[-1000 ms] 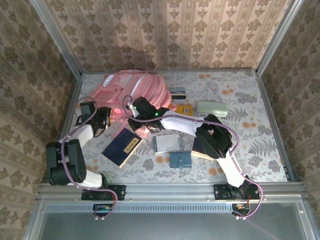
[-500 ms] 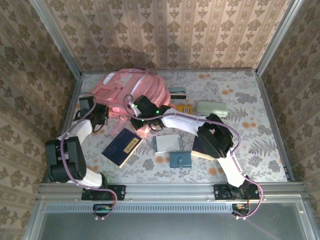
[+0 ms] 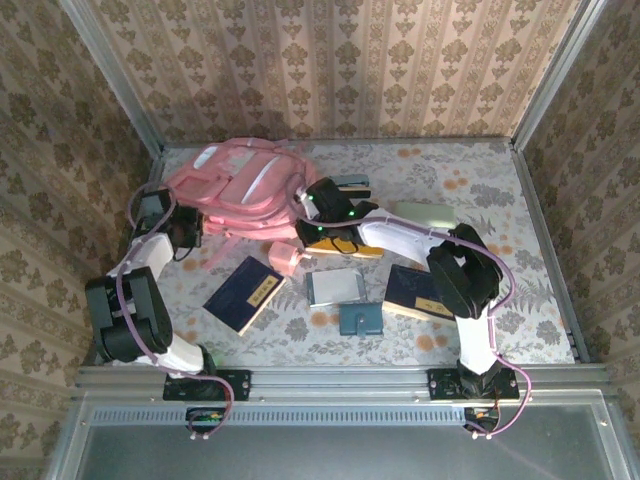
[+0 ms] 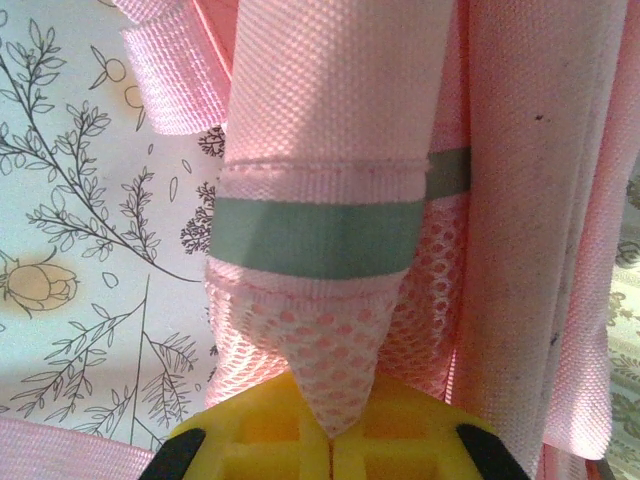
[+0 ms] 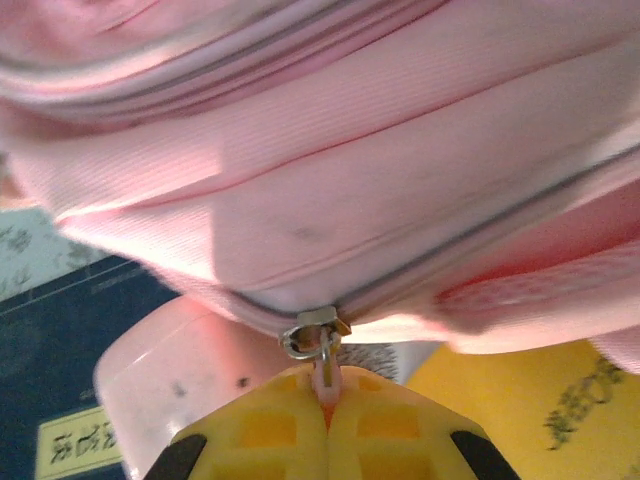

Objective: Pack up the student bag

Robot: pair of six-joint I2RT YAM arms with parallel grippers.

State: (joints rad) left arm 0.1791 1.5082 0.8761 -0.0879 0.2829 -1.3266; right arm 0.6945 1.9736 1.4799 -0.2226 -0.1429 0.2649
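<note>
student bag (image 5: 330, 180) cut off at top & sides in right wrist view, navy book (image 5: 60, 320) cut by left edge, label txt blurred, yellow item (image 3: 350, 248) partly under right arm (image 3: 400, 235)

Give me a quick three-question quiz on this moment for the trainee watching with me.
1. True or false: the right gripper is shut on the zip pull of the student bag.
2. The fingers of the left gripper pinch: A) a book, B) the bag's mesh-backed strap tip, C) a green case.
3. How many navy books lie on the table?
Key: 1 true; 2 B; 3 two.
</note>
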